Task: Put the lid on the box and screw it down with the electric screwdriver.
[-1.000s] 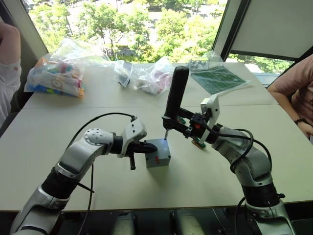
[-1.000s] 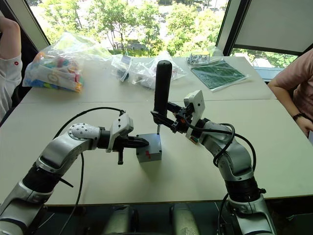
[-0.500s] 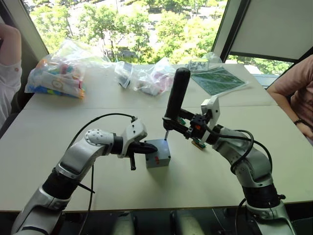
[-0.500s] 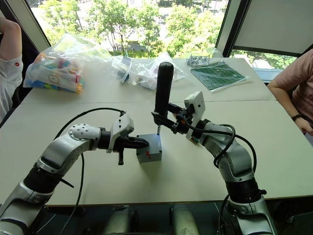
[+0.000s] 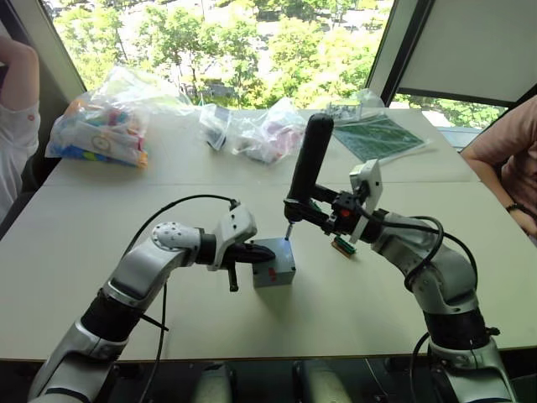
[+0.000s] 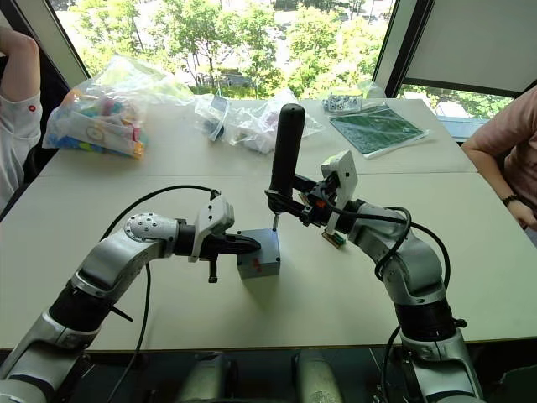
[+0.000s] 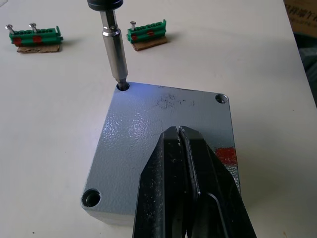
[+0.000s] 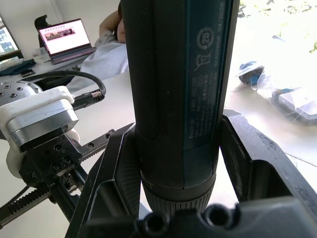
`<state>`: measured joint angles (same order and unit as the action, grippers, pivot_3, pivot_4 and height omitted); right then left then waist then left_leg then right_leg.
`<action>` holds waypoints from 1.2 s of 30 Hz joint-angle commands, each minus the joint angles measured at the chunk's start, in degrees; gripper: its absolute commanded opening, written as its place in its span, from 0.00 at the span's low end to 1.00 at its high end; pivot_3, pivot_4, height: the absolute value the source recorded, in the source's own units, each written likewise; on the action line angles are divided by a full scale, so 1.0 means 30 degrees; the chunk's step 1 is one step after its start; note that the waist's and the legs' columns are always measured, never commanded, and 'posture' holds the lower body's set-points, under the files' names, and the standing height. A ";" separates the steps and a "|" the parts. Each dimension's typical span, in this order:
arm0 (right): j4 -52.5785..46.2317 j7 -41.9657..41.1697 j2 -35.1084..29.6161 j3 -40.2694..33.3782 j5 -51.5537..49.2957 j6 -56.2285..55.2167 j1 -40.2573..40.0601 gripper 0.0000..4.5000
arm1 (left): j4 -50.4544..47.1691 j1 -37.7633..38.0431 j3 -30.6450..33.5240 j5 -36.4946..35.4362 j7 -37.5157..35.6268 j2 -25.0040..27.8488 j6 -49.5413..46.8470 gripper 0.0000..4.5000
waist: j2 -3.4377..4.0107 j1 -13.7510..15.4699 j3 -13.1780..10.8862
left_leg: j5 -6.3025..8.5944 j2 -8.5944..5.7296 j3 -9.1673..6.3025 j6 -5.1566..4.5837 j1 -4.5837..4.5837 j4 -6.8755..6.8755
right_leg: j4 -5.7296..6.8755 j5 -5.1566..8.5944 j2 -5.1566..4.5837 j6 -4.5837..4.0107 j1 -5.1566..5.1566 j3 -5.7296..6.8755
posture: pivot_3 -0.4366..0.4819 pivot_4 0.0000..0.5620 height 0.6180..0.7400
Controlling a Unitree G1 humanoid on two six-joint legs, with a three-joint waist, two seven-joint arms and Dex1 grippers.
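Here's the desk (image 5: pixel 101 252), pale and wide, with people seated at its left and right edges. Along the far edge lie a clear bag of coloured pieces (image 5: pixel 101 126), a few smaller clear bags (image 5: pixel 252 130) and, toward the far right corner, a green sheet (image 5: pixel 373 134).

Near the middle of the desk, a bit toward the near edge, sits the box (image 5: pixel 274 270), red mark on its near side, and the lid (image 7: pixel 163 124) is on top of it, corner holes showing.

The right gripper (image 5: pixel 312 207) has the electric screwdriver (image 5: pixel 306 159) clamped between its fingers (image 8: pixel 257 163), low on the barrel. The tool stands nearly upright, tilted slightly, its metal bit (image 7: pixel 115 49) planted in the lid's far corner hole!

The left gripper (image 7: pixel 181 136) comes in from the box's left, fingers pressed together with nothing between them, tips resting on the lid's top face.

Just right of the box, under the right arm, a small green component (image 5: pixel 342 246) lies on the desk; the left wrist view shows two green components (image 7: pixel 34 37) with screws standing in them, beyond the box.
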<state>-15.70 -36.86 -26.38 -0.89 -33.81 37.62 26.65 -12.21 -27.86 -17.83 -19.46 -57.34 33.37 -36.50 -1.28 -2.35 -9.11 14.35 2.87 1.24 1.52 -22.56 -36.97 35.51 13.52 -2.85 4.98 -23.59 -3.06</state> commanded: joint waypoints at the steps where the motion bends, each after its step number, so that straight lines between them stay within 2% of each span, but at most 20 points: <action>1: 0.0889 0.2413 -0.1259 -0.4783 -0.3117 0.3057 0.3422 0.42 | 0.0500 0.0322 -0.0381 0.0461 -0.0054 -0.0110 0.0464 0.00 | 0.0078 0.0086 -0.0102 | 0.0000 -0.0010 -0.0002 0.0000 -0.0048 -0.0008 | -0.0022 -0.0009 -0.0015 -0.0014 -0.0026 0.0001 | 0.48 0.27 1.00; 4: 0.3610 0.5555 -0.2678 -0.7436 -0.4942 0.7200 0.7461 0.42 | 0.0345 0.0277 0.0931 -0.0912 0.0177 -0.0941 0.0289 0.00 | 0.0168 0.0253 -0.0156 | -0.0012 -0.0056 0.0042 -0.0006 -0.0364 -0.0082 | -0.0018 -0.0064 -0.0045 -0.0066 -0.0307 -0.0024 | 0.48 0.27 1.00; 7: 0.6620 0.6118 -0.4919 -0.7961 -0.4953 1.0538 1.0535 0.42 | -0.0126 -0.0182 0.2747 -0.2807 0.0778 -0.1980 -0.0746 0.00 | 0.0204 0.0498 -0.0205 | -0.0011 -0.0066 0.0080 -0.0010 -0.0521 -0.0088 | -0.0033 -0.0054 -0.0037 -0.0036 -0.0444 -0.0038 | 0.48 0.27 1.00; 9: 0.9264 0.4150 -0.7559 -0.6072 -0.4254 1.2984 1.2239 0.42 | -0.0992 -0.0544 0.3816 -0.3811 0.0823 -0.1895 -0.1247 0.00 | 0.0168 0.0565 -0.0209 | -0.0007 -0.0032 0.0035 -0.0020 -0.0655 -0.0055 | -0.0031 -0.0078 0.0044 0.0052 -0.0576 -0.0021 | 0.48 0.27 1.00; 11: 0.9938 0.0354 -1.0902 -0.2093 -0.3036 1.3526 1.1636 0.42 | -0.2329 -0.0712 0.4640 -0.4814 0.0674 -0.1408 -0.1769 0.00 | 0.0154 0.0623 -0.0218 | 0.0033 -0.0014 0.0019 -0.0090 -0.0647 -0.0003 | -0.0024 -0.0043 0.0069 0.0152 -0.0590 -0.0002 | 0.48 0.27 1.00; 14: 1.2119 -0.1953 -1.3054 0.1630 -0.1568 1.4398 1.0489 0.42 | -0.4287 -0.0395 0.5237 -0.5979 0.0418 -0.0375 -0.2511 0.00 | 0.0155 0.0560 -0.0215 | 0.0172 -0.0007 0.0009 -0.0327 -0.0646 -0.0007 | -0.0045 0.0032 0.0079 0.0231 -0.0580 0.0017 | 0.48 0.27 1.00; 16: 1.3392 -0.2872 -1.3375 0.2774 -0.0755 1.4389 1.0592 0.42 | -0.4873 -0.0239 0.5140 -0.6185 0.0533 0.0050 -0.2679 0.00 | 0.0220 0.0473 -0.0253 | 0.0198 -0.0013 0.0046 -0.0369 -0.0649 -0.0013 | -0.0070 0.0045 0.0069 0.0246 -0.0584 -0.0014 | 0.48 0.27 1.00; 19: 1.4910 -0.4112 -1.3301 0.4767 0.0622 1.4244 1.0139 0.42 | -0.6264 0.0678 0.4821 -0.5987 0.0296 0.1362 -0.2724 0.00 | 0.0488 0.0347 -0.0434 | 0.0199 -0.0040 0.0131 -0.0371 -0.0655 -0.0046 | -0.0072 0.0033 0.0051 0.0268 -0.0615 -0.0110 | 0.48 0.27 1.00; 22: 1.5795 -0.5046 -1.2770 0.6338 0.1793 1.3928 0.9831 0.42 | -0.7097 0.1833 0.4447 -0.5537 0.0247 0.2471 -0.2553 0.00 | 0.0487 0.0347 -0.0440 | 0.0198 -0.0026 0.0115 -0.0370 -0.0611 -0.0049 | -0.0008 0.0032 0.0095 0.0269 -0.0621 -0.0126 | 0.48 0.27 1.00; 33: 1.8104 -0.7320 -1.1517 0.8140 0.5029 1.2243 1.0363 0.42 | -0.6120 0.3220 0.5320 -0.5195 0.1713 0.2762 -0.2255 0.00 | 0.0456 0.0444 -0.0462 | 0.0136 -0.0032 0.0106 -0.0261 -0.0622 -0.0325 | 0.0133 -0.0012 0.0083 0.0182 -0.0565 -0.0139 | 0.48 0.27 1.00; 34: 1.8197 -0.7459 -1.1482 0.8214 0.5273 1.2153 1.0406 0.60 | -0.5998 0.3335 0.5542 -0.5248 0.1803 0.2797 -0.2226 0.00 | 0.0454 0.0429 -0.0463 | 0.0136 -0.0034 0.0107 -0.0261 -0.0623 -0.0355 | 0.0152 -0.0013 0.0080 0.0181 -0.0564 -0.0139 | 0.48 0.27 1.00; 36: 1.8330 -0.7783 -1.1418 0.8334 0.5687 1.1980 1.0511 0.69 | -0.5811 0.3472 0.5830 -0.5304 0.1919 0.2879 -0.2192 0.00 | 0.0453 0.0412 -0.0463 | 0.0136 -0.0036 0.0108 -0.0260 -0.0619 -0.0384 | 0.0181 -0.0020 0.0078 0.0174 -0.0562 -0.0146 | 0.48 0.27 1.00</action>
<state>39.07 -59.17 -59.73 24.37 -18.39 74.40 56.42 -29.23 -17.71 -2.38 -35.40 -52.04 41.31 -44.20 0.08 -1.11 -10.49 14.75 2.76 1.56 0.75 -24.40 -38.13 36.09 13.44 -2.62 5.49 -25.28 -3.49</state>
